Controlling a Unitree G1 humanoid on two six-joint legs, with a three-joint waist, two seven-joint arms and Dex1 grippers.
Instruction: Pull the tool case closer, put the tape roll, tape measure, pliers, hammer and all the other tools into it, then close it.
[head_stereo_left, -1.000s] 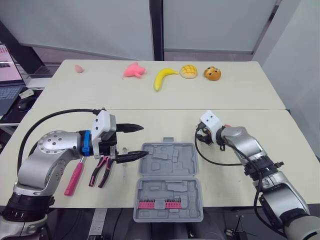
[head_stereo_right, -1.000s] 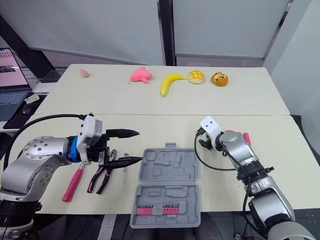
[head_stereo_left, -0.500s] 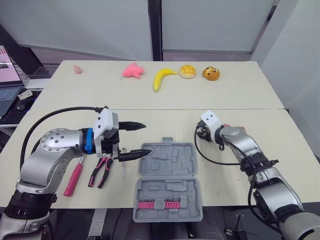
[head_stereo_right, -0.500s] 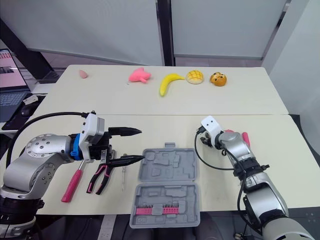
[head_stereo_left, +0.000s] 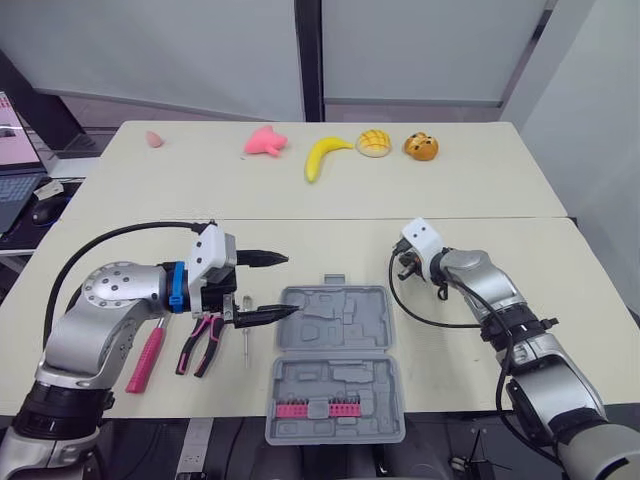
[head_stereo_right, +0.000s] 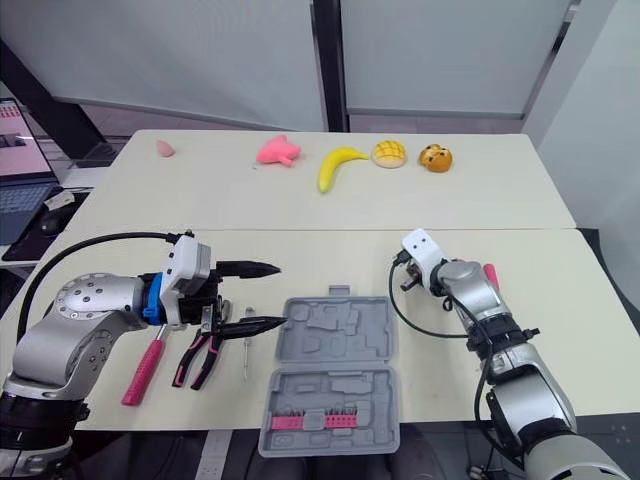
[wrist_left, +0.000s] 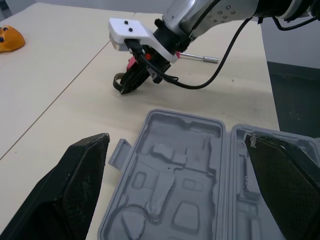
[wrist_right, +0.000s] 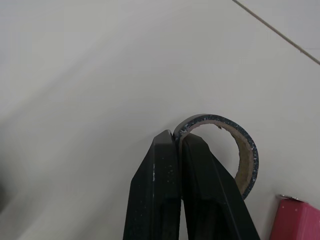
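Left gripper (head_stereo_left: 288, 284) spread wide, empty | open tool case (head_stereo_left: 335, 345) just beyond its fingertips | pliers (head_stereo_left: 200, 343) and hammer (head_stereo_left: 147, 355) beneath its wrist | right gripper (wrist_right: 177, 137) pinched narrow on the tape roll (wrist_right: 248, 160) wall, roll resting on the table (head_stereo_left: 300, 200)

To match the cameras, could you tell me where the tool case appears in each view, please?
Left eye view: tool case lies open at bottom centre.
Right eye view: bottom centre too.
Left wrist view: its grey trays fill the lower half.
Right wrist view: looks elsewhere, at the tape roll pinched by the right gripper.
Shared landmark: the right gripper, beyond the case's far right corner.
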